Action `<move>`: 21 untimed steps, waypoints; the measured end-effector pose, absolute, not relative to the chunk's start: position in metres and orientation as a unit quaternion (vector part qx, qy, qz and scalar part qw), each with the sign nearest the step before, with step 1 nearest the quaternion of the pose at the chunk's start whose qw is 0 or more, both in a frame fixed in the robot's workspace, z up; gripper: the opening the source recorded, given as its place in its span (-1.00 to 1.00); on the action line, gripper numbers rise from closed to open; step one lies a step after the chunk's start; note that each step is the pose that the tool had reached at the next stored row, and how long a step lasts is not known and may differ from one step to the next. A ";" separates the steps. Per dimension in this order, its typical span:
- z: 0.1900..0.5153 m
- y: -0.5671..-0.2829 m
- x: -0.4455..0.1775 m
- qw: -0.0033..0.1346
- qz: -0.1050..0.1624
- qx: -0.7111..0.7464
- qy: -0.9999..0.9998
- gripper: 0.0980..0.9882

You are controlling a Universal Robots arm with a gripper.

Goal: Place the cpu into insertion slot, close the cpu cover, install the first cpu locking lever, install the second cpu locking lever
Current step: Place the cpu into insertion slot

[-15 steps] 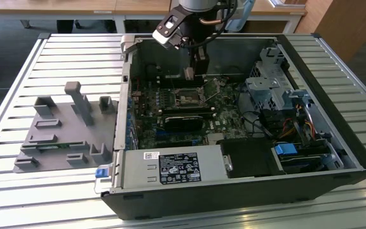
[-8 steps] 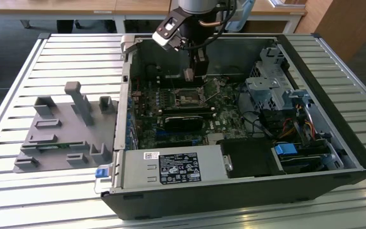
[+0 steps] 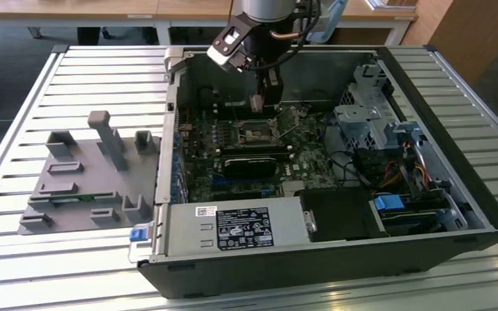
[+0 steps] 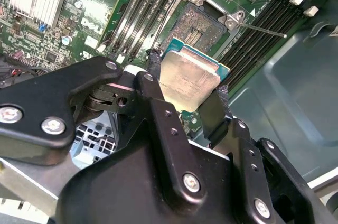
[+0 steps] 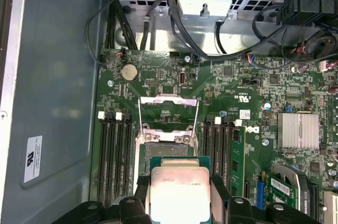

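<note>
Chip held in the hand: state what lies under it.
Around the chip, the open socket and green board show; whatever is directly beneath is covered by the chip.

- Arm point(image 3: 271, 13): enters at the top of the exterior view, with its last link pointing steeply downward
- Wrist mount point(image 3: 230, 44): black-and-pale block fixed at the arm's lower end, on the exterior view's left side of it
- Gripper point(image 3: 262, 105): hangs below the wrist, close to vertical, tips lowest
- Fingers point(image 4: 161, 105): two black bolted linkage fingers facing each other, seen from behind in both wrist views; each carries a dark pad at its tip
- Jaws: closed on two opposite edges of the cpu point(image 5: 178, 192), which is held between the tips with its pale metal face toward both wrist cameras
</note>
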State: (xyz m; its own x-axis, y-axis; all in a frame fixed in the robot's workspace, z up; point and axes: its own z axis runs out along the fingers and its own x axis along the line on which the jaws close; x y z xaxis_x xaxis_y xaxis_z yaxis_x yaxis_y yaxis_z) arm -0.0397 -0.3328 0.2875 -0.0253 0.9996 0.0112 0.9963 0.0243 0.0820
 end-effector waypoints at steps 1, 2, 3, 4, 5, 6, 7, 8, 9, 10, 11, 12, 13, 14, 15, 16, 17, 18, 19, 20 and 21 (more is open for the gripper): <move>0.287 -0.333 -0.040 0.025 0.033 0.698 0.715 -0.01; 0.287 -0.333 -0.040 0.025 0.033 0.698 0.715 -0.01; 0.286 -0.333 -0.040 0.025 0.033 0.698 0.715 -0.01; 0.286 -0.333 -0.040 0.025 0.033 0.698 0.715 -0.01; 0.285 -0.333 -0.040 0.025 0.033 0.698 0.715 -0.01; 0.285 -0.333 -0.040 0.025 0.033 0.698 0.715 -0.01; 0.284 -0.333 -0.040 0.025 0.033 0.698 0.715 -0.01; 0.284 -0.333 -0.040 0.025 0.033 0.698 0.715 -0.01; 0.284 -0.333 -0.040 0.025 0.033 0.698 0.715 -0.01; 0.283 -0.333 -0.040 0.025 0.033 0.698 0.715 -0.01; 0.283 -0.333 -0.040 0.025 0.033 0.698 0.715 -0.01; 0.283 -0.333 -0.040 0.025 0.033 0.698 0.715 -0.01; 0.282 -0.333 -0.040 0.025 0.033 0.698 0.715 -0.01; 0.282 -0.333 -0.040 0.025 0.033 0.698 0.715 -0.01; 0.282 -0.333 -0.040 0.025 0.033 0.698 0.715 -0.01; 0.282 -0.333 -0.040 0.025 0.033 0.698 0.715 -0.01; 0.281 -0.332 -0.040 0.025 0.033 0.698 0.715 -0.01; 0.281 -0.333 -0.040 0.025 0.033 0.698 0.715 -0.01; 0.280 -0.333 -0.040 0.026 0.033 0.698 0.715 -0.01; 0.280 -0.333 -0.040 0.027 0.034 0.698 0.715 -0.01; 0.278 -0.333 -0.040 0.028 0.035 0.698 0.715 -0.01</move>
